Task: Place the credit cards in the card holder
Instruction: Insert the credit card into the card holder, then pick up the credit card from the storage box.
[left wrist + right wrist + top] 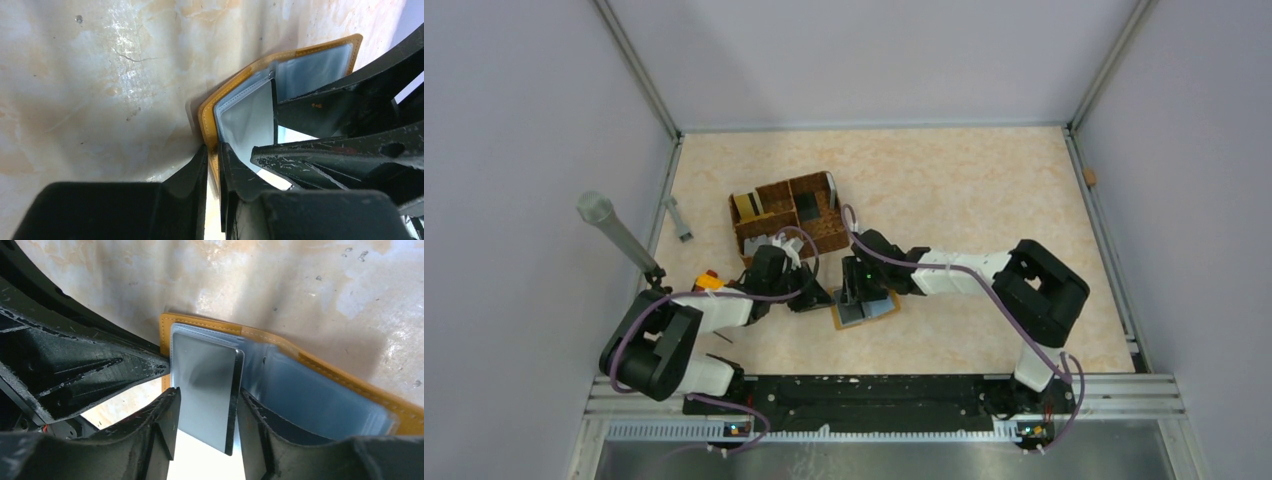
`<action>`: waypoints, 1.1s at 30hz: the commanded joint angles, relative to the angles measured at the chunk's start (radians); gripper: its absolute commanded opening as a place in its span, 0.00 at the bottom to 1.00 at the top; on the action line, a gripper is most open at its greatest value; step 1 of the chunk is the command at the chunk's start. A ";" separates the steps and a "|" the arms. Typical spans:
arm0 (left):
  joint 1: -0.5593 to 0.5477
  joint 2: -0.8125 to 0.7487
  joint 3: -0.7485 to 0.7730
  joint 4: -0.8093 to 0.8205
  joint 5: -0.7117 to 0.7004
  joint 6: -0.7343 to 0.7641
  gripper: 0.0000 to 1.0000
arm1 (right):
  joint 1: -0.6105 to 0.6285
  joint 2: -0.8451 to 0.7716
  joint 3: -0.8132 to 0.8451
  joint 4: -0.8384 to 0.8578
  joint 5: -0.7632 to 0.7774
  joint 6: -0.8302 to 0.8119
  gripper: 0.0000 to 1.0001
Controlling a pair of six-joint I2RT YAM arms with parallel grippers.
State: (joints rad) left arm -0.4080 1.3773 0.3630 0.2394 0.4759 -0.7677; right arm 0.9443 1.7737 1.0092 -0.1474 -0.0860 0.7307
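Note:
The card holder (880,309) lies open on the table, mustard-orange rim outside and grey sleeves inside. My left gripper (810,297) is shut on its orange left edge; the left wrist view shows both fingers (212,150) pinching that rim (207,117). My right gripper (856,294) is over the holder, open around a grey credit card (205,375) that stands between its fingers (207,392), far end at the holder's sleeve (200,322). A pale yellowish card (746,205) and a dark card (809,205) stand in the basket.
A brown woven compartment basket (773,226) stands just behind the left gripper. An orange-and-red toy block (709,280) lies by the left arm. A grey cylinder on a stand (609,225) and a small grey piece (679,218) are at the left wall.

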 commanded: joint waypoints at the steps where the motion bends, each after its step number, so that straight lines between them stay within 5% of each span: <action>1: -0.009 -0.033 -0.007 -0.021 -0.011 -0.001 0.23 | 0.032 -0.014 0.060 -0.004 0.011 -0.023 0.51; 11: -0.004 -0.228 0.161 -0.356 -0.142 0.095 0.63 | 0.016 -0.181 0.210 -0.233 0.195 -0.165 0.70; 19: 0.057 -0.260 0.363 -0.574 -0.225 0.192 0.85 | -0.105 -0.182 0.322 -0.239 0.207 -0.250 0.72; 26: 0.244 -0.171 0.509 -0.613 -0.167 0.248 0.86 | -0.145 -0.016 0.499 -0.177 0.374 -0.355 0.68; 33: 0.277 -0.035 0.554 -0.530 -0.122 0.221 0.76 | -0.157 0.214 0.715 -0.122 0.454 -0.424 0.66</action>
State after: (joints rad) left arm -0.1349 1.2846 0.8814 -0.3405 0.3088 -0.5480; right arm 0.7952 1.8889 1.5959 -0.3222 0.2855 0.3752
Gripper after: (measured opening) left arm 0.798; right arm 0.663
